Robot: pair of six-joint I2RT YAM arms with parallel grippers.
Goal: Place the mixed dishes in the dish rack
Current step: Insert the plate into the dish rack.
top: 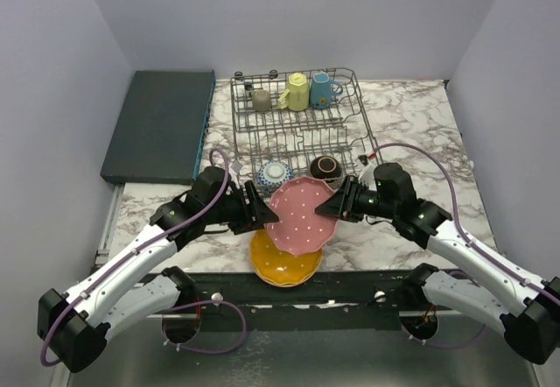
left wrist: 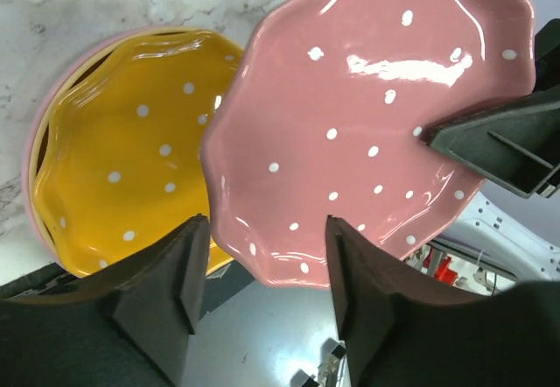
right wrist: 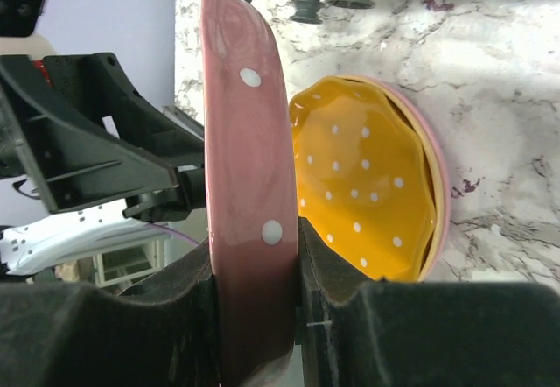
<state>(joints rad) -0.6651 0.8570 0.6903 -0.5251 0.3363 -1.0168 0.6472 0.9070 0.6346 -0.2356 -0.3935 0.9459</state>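
Centre frame, right fingers [right wrist: 359,317] clamp the pink plate [top: 302,216] above the orange plate [top: 282,266]; left fingers [left wrist: 153,304] apart, seemingly not gripping.

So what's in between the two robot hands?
The pink plate, seen from the top camera. The right gripper pinches its rim; the left gripper sits open at the other side.

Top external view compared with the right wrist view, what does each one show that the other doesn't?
Only top external: three mugs in the dish rack, two bowls at its front, plus the teal slab. Only right wrist: the pink plate seen edge-on, clamped in the right gripper. Both: the pink plate, the orange plate and part of the rack.
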